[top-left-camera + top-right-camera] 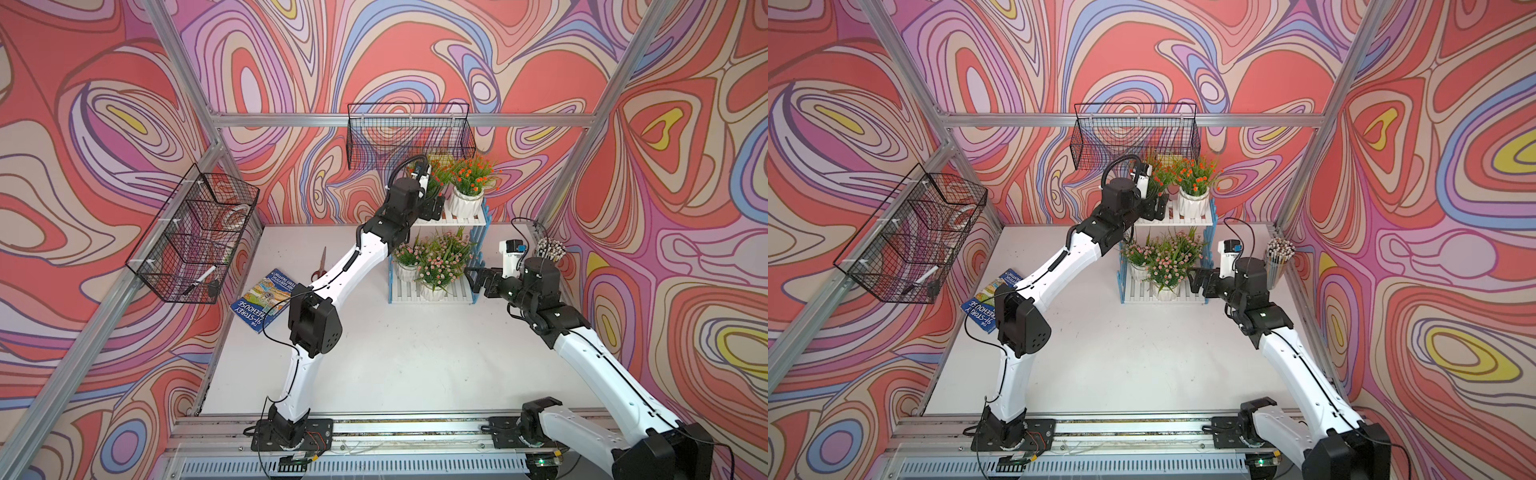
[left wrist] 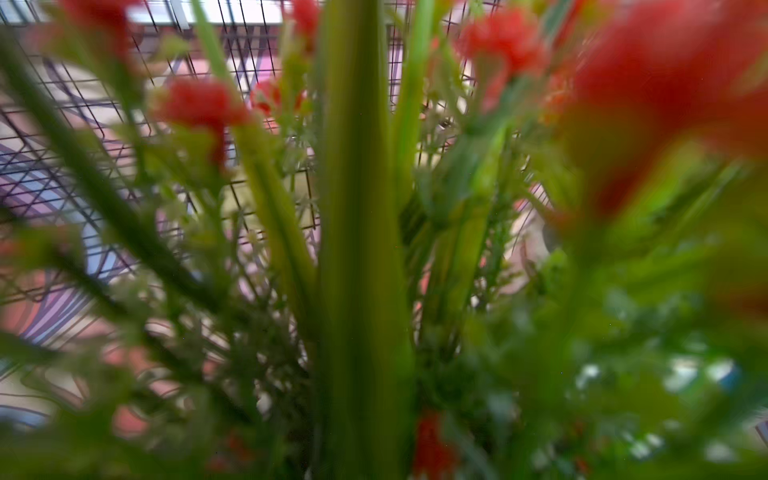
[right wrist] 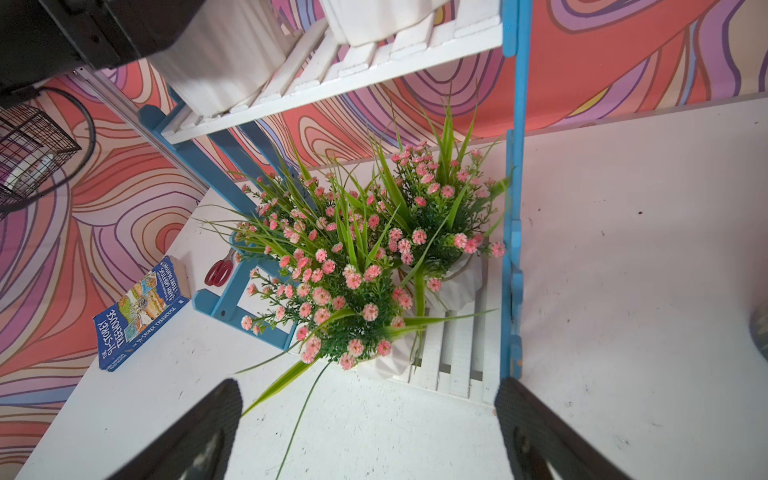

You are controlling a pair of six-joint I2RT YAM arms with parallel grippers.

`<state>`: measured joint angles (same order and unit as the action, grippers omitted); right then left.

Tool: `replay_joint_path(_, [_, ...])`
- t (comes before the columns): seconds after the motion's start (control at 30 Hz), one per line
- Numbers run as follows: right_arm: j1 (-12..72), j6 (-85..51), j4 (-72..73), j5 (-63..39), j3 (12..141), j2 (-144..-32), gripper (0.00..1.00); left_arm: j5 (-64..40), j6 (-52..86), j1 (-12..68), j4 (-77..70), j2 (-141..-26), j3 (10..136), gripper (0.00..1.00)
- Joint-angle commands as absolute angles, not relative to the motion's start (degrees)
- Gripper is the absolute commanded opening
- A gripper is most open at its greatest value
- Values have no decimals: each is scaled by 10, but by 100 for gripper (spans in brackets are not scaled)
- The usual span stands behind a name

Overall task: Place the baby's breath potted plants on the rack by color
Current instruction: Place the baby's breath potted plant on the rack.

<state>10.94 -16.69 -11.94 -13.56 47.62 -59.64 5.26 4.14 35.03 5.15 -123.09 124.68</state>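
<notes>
Shelving in two tiers, a small rack of white slats with light blue picket-fence sides (image 1: 481, 243), is seen at the back of the white tabletop (image 1: 374, 353). On its upper shelf two orange-flowered baby's breath plants in white ribbed pots are stood side by side: one (image 1: 469, 180) is fully shown, the other (image 1: 439, 179) is partly covered by the left arm. Pale pink-flowered plants (image 3: 332, 307) in like pots are crowded together on the lower shelf. The left hand (image 1: 432, 210) is found at the upper shelf, by the partly covered plant's pot. Whether its jaws are wide or closed cannot be told, the left wrist view being filled with blurred foliage. The right hand (image 3: 365, 432) is spread wide and empty, just beside the lower shelf.
</notes>
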Motion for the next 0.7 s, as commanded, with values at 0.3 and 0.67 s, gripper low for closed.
replay_joint_path(0.3, [109,-159,-105,-148,472,-585,98,28,47,344,-83,-1167,1180,100])
replay_joint_path(0.67, [110,-159,-107,-147,469,-575,98,7,33,343,-176,-1143,1133,100])
